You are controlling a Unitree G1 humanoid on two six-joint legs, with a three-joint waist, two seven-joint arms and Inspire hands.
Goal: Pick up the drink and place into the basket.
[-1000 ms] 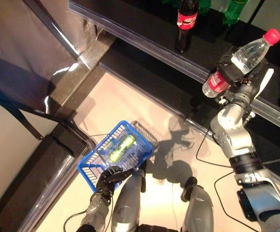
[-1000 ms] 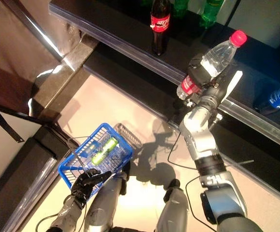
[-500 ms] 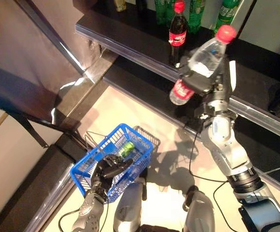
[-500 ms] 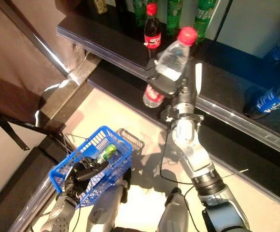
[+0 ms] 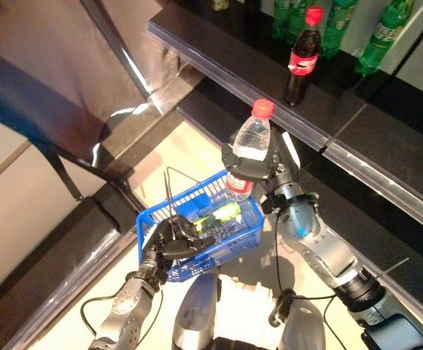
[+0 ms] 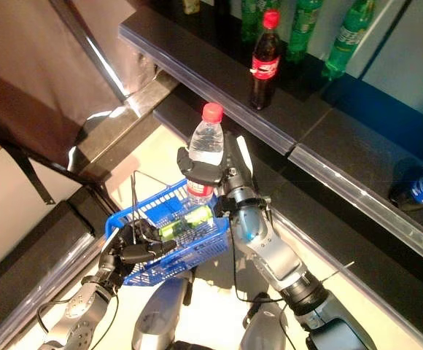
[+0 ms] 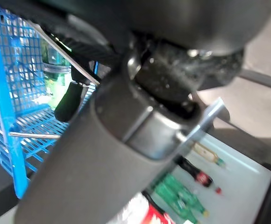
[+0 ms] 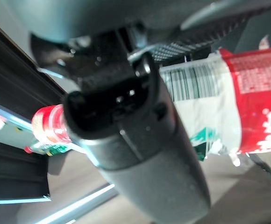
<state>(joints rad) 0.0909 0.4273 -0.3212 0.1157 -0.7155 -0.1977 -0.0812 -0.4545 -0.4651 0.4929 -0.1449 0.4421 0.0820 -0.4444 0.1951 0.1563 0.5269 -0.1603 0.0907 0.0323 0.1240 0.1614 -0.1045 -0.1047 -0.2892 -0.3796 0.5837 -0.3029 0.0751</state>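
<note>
Water bottle over the basket

My right hand [image 5: 259, 166] clasps the water bottle [image 5: 246, 149] upright above the blue basket's [image 5: 151, 222] far rim; my left hand [image 5: 169, 243] grips its wire handle. I should lower it clear of the green bottle [image 5: 216, 216] inside.

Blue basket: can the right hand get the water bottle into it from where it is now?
Probably yes. The right hand holds the water bottle upright right at the blue basket's far rim; the top is open, with one green bottle inside. The left hand holds the wire handle.
</note>
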